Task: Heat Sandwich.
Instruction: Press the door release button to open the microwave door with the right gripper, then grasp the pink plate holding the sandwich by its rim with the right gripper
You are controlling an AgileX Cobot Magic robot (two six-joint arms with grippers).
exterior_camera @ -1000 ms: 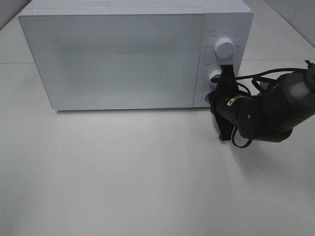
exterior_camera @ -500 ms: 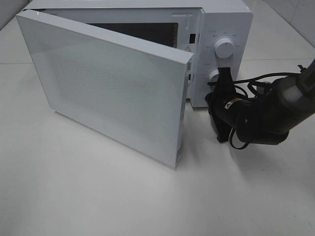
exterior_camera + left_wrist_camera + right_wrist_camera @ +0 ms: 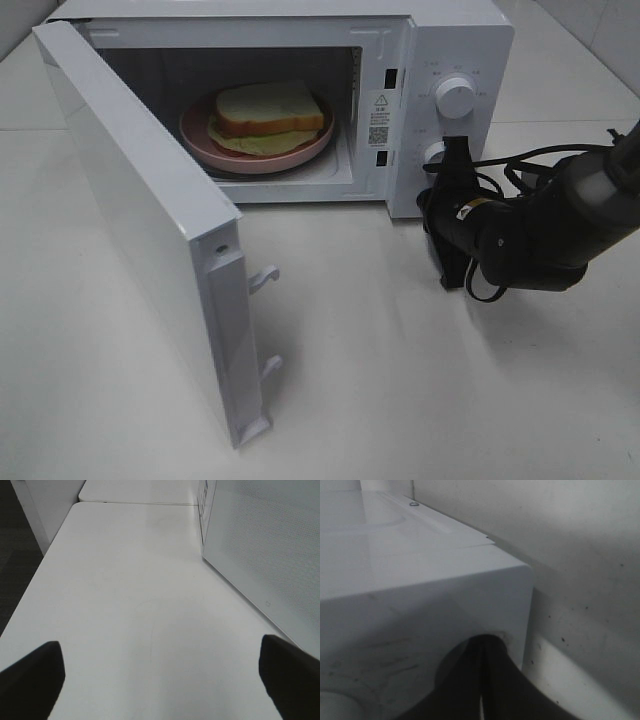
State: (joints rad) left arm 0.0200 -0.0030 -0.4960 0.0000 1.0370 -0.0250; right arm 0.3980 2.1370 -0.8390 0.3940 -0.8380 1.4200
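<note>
Exterior high view: white-bread sandwich [image 3: 268, 112] inside open white microwave [image 3: 455, 45], 9 o'clock from nearer, closed right claw [image 3: 455, 150]; left claw [image 3: 160, 675] spread wide.

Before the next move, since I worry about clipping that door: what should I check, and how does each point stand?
1. Microwave door stands wide open, cavity reachable: ok.
2. Sandwich lies on the pink plate inside the cavity: ok.
3. Left gripper open with nothing between its fingers: ok.
4. Left gripper apart from the door panel: cannot tell; one finger shows close beside it in the wrist view.
5. Right gripper away from the lower knob: not ok; it is shut with its tip at the knob.
6. Sandwich heated: cannot tell.
</note>
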